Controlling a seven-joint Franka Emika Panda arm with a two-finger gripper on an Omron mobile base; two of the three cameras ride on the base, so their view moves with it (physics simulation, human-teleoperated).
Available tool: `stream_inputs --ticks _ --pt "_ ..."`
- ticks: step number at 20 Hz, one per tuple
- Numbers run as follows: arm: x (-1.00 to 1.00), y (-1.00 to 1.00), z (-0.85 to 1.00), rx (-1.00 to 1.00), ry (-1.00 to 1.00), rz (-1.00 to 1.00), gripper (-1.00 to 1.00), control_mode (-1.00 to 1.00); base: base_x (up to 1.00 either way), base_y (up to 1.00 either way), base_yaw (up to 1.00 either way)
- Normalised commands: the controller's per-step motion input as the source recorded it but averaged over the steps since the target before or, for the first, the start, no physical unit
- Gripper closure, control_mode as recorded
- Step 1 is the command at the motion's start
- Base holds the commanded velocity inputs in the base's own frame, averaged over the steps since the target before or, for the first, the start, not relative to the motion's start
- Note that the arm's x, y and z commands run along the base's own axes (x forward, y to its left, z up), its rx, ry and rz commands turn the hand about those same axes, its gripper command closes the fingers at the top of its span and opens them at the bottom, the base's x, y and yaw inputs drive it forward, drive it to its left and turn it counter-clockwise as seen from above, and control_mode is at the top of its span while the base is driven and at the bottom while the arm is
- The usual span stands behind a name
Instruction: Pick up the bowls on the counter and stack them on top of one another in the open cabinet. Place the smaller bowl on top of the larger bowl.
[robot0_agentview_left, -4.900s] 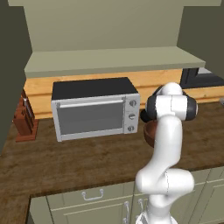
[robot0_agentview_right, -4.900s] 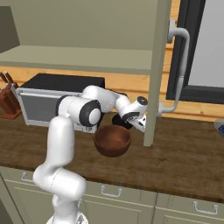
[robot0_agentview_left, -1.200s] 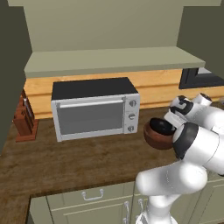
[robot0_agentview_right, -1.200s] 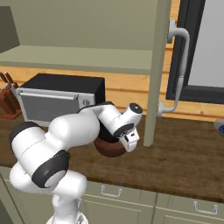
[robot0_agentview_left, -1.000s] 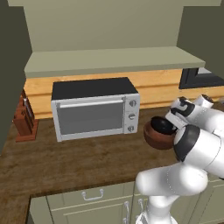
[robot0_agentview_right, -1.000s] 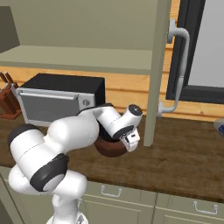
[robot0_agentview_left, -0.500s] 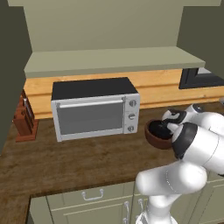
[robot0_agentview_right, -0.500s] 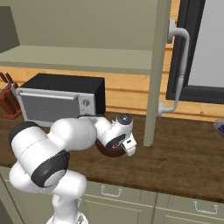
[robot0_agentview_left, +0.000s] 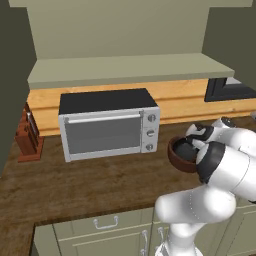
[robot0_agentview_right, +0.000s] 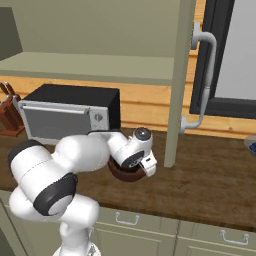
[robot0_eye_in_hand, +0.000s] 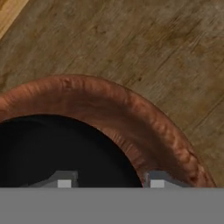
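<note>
Reddish-brown and wood-like, the larger bowl sits on the dark counter just right of the silver toaster oven, with the robot's gripper lowered onto it. From the hand view, one tip stands over the black interior and the other against the inner wall of the rim; whether the tips are spread or already pinching the rim cannot be told. The dark mass inside the bowl may be the smaller bowl, though that cannot be told for sure.

Rigid and thick-walled, the bowl looks likely to hold its shape under a pinch, but its smooth curved wall could slip or swing if taken at one edge only; a firm hold straddling the rim seems the sensible grasp, kept level on the way up.

Overhead, the open cabinet offers a long bare shelf. Its upright side panel stands just right of the bowl, and the toaster oven crowds the left, so the lift looks to need care. A knife block stands well apart at far left.
</note>
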Motion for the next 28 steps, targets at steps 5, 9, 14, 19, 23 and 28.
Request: stream_inputs --ticks 5,9,14,19,23,28 --pt "-0.42 0.0 0.69 0.0 0.0 -0.03 -1.0 -1.0 0.0 0.0 0.0" --pt "-0.61 -0.01 0.42 0.02 0.0 -0.02 -1.0 -1.0 0.0 0.0 0.0" --pt "-0.49 -0.06 -0.29 0.11 0.12 -0.05 -1.0 -1.0 0.0 0.0 0.0" --pt "0.34 0.0 -0.5 0.18 0.01 -0.04 -1.0 -1.0 0.0 0.0 0.0" --pt "0.41 0.0 -0.37 0.14 0.0 -0.05 -1.0 -1.0 0.0 0.0 0.0" --pt "0.06 0.11 -0.39 0.07 0.0 -0.02 1.0 -1.0 0.0 0.0 0.0"
